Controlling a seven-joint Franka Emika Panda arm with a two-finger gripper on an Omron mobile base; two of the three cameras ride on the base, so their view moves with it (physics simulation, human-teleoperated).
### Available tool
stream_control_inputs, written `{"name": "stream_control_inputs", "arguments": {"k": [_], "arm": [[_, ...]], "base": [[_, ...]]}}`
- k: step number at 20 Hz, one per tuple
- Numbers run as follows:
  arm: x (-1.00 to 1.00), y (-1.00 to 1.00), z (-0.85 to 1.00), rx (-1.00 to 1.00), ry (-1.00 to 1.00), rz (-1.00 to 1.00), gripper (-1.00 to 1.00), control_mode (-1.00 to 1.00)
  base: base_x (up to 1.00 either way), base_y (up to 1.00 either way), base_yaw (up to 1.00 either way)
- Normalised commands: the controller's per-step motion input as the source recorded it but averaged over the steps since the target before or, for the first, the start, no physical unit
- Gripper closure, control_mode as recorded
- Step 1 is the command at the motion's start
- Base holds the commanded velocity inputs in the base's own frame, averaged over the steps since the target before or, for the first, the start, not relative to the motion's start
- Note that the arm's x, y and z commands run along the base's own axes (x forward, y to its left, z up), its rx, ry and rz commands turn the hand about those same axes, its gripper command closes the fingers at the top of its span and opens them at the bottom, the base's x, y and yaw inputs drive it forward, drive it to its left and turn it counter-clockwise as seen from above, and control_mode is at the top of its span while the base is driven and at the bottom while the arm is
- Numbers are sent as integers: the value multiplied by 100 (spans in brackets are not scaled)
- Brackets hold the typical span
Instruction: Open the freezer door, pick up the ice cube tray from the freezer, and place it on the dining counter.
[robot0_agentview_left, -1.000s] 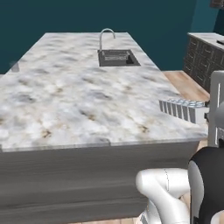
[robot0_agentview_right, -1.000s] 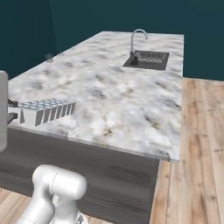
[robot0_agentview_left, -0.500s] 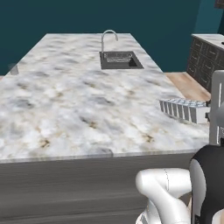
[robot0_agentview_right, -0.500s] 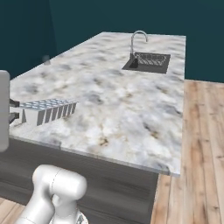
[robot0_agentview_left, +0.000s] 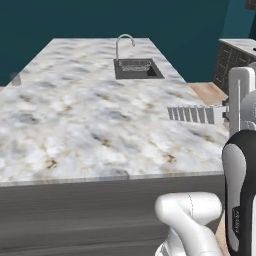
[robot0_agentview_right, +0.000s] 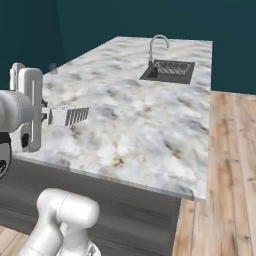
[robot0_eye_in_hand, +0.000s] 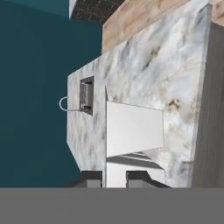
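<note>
No brand, label or writing can be read on anything in view except the robot arm's casing. The tool (robot0_eye_in_hand: 114, 178) is closed narrowly on the ice cube tray (robot0_agentview_left: 196, 114), which is gripped at one short end and held out level, its grid of cells seen edge-on from both base cameras. In the hand view the tray (robot0_eye_in_hand: 133, 129) is seen as a pale flat rectangle reaching forward from the two dark fingertips (robot0_eye_in_hand: 92, 178). The tray is carried in the air over the near part of the dining tabletop (robot0_agentview_left: 85, 125), just inside its near edge and not touching the marble. An inset sink (robot0_agentview_left: 136, 68) with a curved faucet (robot0_agentview_left: 124, 42) is set at the far end of the tabletop, well apart from the tray. Wooden floor (robot0_agentview_right: 230, 165) is seen beside the tabletop, and dark drawers (robot0_agentview_left: 227, 65) stand beyond it. The marble between the tray and the sink is bare.
</note>
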Motion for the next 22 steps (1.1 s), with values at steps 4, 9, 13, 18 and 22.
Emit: {"name": "stream_control_inputs", "arguments": {"k": [4, 9, 13, 18, 22], "arm": [[83, -26, -13, 2, 0, 30, 100, -100], [70, -5, -19, 1, 4, 26, 100, -100], [47, 0, -18, 0, 12, 22, 100, -100], [54, 0, -37, 0, 2, 20, 100, -100], [56, 0, -48, 0, 0, 17, 100, -100]], "base": [[0, 0, 0], [0, 0, 0], [0, 0, 0], [0, 0, 0], [0, 0, 0]]}}
